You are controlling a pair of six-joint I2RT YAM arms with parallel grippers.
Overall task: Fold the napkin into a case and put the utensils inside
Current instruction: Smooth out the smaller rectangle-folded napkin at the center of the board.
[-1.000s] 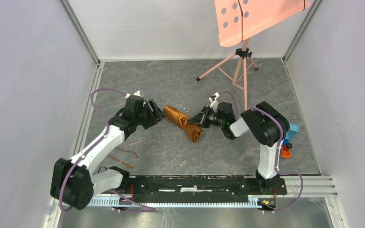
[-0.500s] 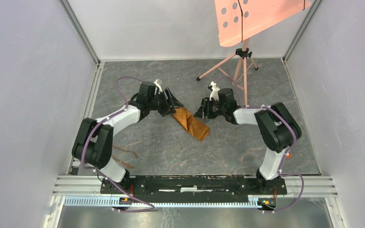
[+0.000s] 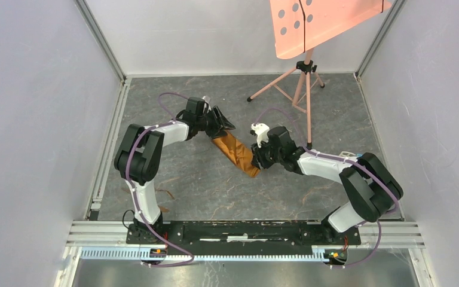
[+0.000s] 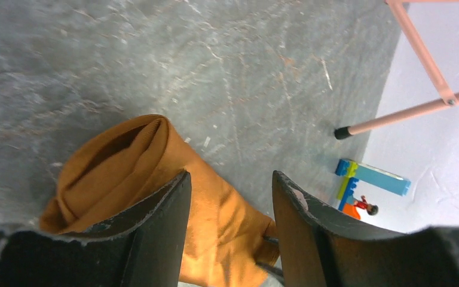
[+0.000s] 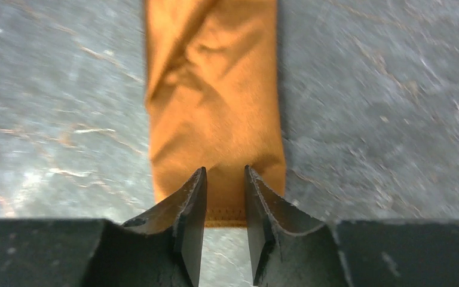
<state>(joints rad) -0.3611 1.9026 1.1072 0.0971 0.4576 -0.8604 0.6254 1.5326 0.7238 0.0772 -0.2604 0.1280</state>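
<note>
The grey, marbled counter (image 3: 215,197) carries everything. Beyond both my tools, at its far edge, stands a salmon-pink perforated panel (image 3: 323,24) on a tripod (image 3: 302,84), well apart from the work.

The napkin, an orange-brown cloth of soft fabric (image 3: 237,153), lies between my two tools as a narrow oblong case. Its long axis runs diagonally from my left tool to my right tool, one end under each.

My left tool (image 4: 230,179) is spread wide and holds nothing. The rolled, open end of the cloth sits just below and between its fingers, the mouth of the roll off to one side of them. My right tool (image 5: 224,173) stands over the other end, at the flat hemmed edge. Its fingers are drawn close with a thin gap, and orange shows through that gap. I cannot tell whether they pinch the hem or only press on it.

The utensils, a few slender copper-brown metal pieces (image 3: 155,192), lie well behind my left tool, near that arm's base, so I judge the left arm the nearer one to fetch them. They would have to enter along the packet's long axis, through the rolled mouth.

Small blue, green and red toy blocks (image 4: 367,179) sit far to the right of my left tool.
</note>
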